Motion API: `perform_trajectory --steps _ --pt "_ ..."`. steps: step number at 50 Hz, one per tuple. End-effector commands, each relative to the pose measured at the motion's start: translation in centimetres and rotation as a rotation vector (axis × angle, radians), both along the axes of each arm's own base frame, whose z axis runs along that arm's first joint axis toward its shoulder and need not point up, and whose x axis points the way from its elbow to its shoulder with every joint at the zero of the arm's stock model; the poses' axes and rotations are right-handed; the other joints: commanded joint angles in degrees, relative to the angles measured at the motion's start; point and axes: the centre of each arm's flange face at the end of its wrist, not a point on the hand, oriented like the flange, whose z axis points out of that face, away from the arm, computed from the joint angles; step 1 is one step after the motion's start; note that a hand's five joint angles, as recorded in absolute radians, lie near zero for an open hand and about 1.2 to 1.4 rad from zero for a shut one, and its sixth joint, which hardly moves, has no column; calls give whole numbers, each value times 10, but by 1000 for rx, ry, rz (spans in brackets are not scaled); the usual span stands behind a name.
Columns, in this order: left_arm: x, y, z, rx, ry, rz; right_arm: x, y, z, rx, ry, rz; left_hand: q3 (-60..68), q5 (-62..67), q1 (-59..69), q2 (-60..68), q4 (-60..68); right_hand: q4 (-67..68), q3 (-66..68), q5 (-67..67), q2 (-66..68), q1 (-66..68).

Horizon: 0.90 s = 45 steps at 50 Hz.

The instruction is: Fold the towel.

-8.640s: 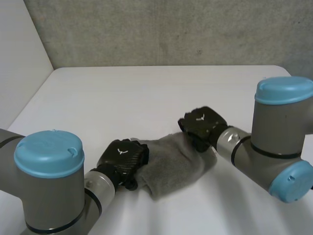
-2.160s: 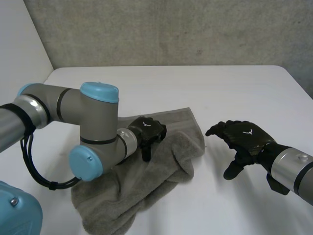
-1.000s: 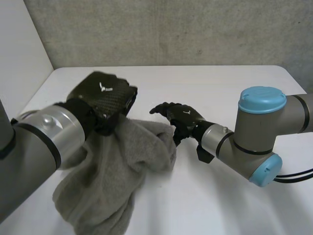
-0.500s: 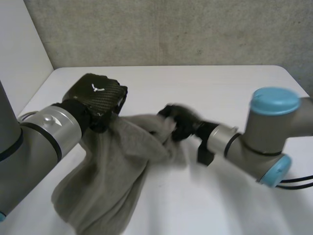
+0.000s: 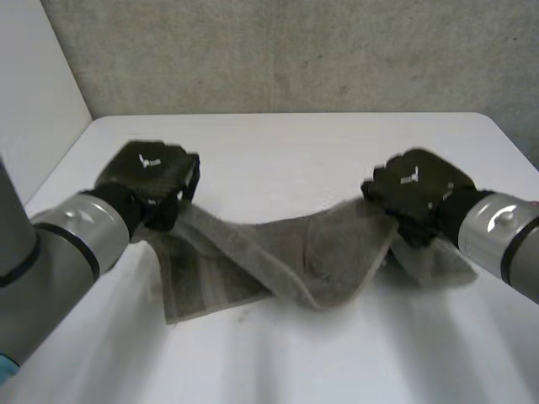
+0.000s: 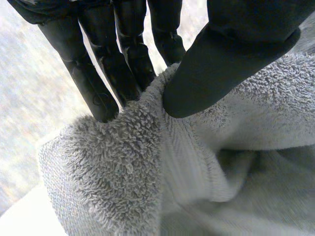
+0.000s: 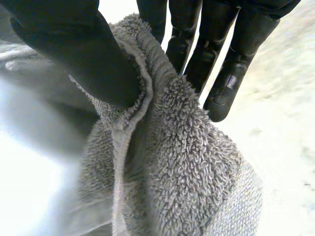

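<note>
**Q:** Is there any marking that can be read?
**A:** In the head view, a small white emblem (image 5: 148,160) sits on the back of the left hand (image 5: 156,178). A like one sits on the right hand (image 5: 418,194). Any lettering is too small to read.

**Q:** Where does the towel lie relative to the hands?
**A:** The grey towel (image 5: 312,252) is strung between them over the white surface (image 5: 295,143). The left hand has one end and the right hand has the other. The middle sags in a fold above the surface. A flat portion hangs in the air just below the left hand.

**Q:** What do the wrist views add?
**A:** They show the grip, which the backs of the hands cover in the head view. In the left wrist view, the thumb (image 6: 221,64) pinches the looped pile against the fingers (image 6: 106,78) at an edge with a flat-woven hem (image 6: 184,167). In the right wrist view, the thumb (image 7: 83,54) lies on one face of the towel and the fingers (image 7: 226,73) on the other, with the hem running under the thumb. Both hands are thus clamped on the cloth.
</note>
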Motion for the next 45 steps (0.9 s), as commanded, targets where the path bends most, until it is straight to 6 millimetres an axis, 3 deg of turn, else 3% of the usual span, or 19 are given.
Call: perform_trajectory --steps 1,6,9,11,13,14,16,17,19,22,24,31,33,34,36,37,39,41,45 --pt "-7 -11 -47 122 -76 -4 -7 12 -30 153 252 63 104 109 123 102 103 118 121 138 127 255" --pt "-21 -42 -63 89 -112 -11 -1 -18 -43 151 304 22 104 109 123 102 103 118 121 138 127 255" --pt "-30 -73 -49 -24 -120 -6 6 -51 -34 61 321 -44 104 109 123 102 103 118 121 138 127 255" --pt "-34 -91 -30 -115 -104 7 21 -92 -4 -139 265 -122 104 109 123 102 103 118 121 138 127 255" --pt "-44 -120 32 -339 -8 40 31 -108 20 -268 194 -151 104 109 123 102 103 118 121 138 127 255" --pt "-44 -120 32 -340 -8 41 31 -108 20 -270 193 -151 104 109 123 102 103 118 121 138 127 255" --pt "-46 -131 96 -555 120 74 46 -126 74 -557 25 -183 104 109 123 102 103 118 121 138 127 255" --pt "-46 -131 97 -556 121 74 46 -127 74 -558 24 -184 104 109 123 102 103 118 121 138 127 255" --pt "-45 -130 124 -651 190 91 52 -129 117 -798 -146 -205 104 109 123 102 103 118 121 138 127 255" --pt "-34 -116 173 -812 335 131 48 -119 142 -950 -266 -205 104 109 123 102 103 118 121 138 127 255" --pt "-29 -110 178 -828 367 142 48 -112 143 -969 -276 -180 104 109 123 102 103 118 121 138 127 255" --pt "-19 -98 135 -737 332 148 43 -97 71 -652 -135 -120 104 109 123 102 103 118 121 138 127 255" --pt "-16 -92 80 -609 261 143 42 -93 53 -570 -104 -106 104 109 123 102 103 118 121 138 127 255" --pt "-16 -92 80 -609 261 143 42 -93 52 -570 -103 -106 104 109 123 102 103 118 121 138 127 255" --pt "-12 -86 33 -499 199 144 40 -81 12 -408 -54 -65 104 109 123 102 103 118 121 138 127 255" --pt "-12 -86 33 -499 199 144 40 -81 12 -407 -53 -65 104 109 123 102 103 118 121 138 127 255" --pt "-7 -83 12 -453 171 150 40 -73 -31 -265 -15 -8 104 109 123 102 103 118 121 138 127 255" --pt "-1 -75 -30 -349 112 155 41 -69 -54 -195 1 17 104 109 123 102 103 118 121 138 127 255" --pt "3 -67 -72 -234 48 149 41 -60 -95 -60 31 45 104 109 123 102 103 118 121 138 127 255"
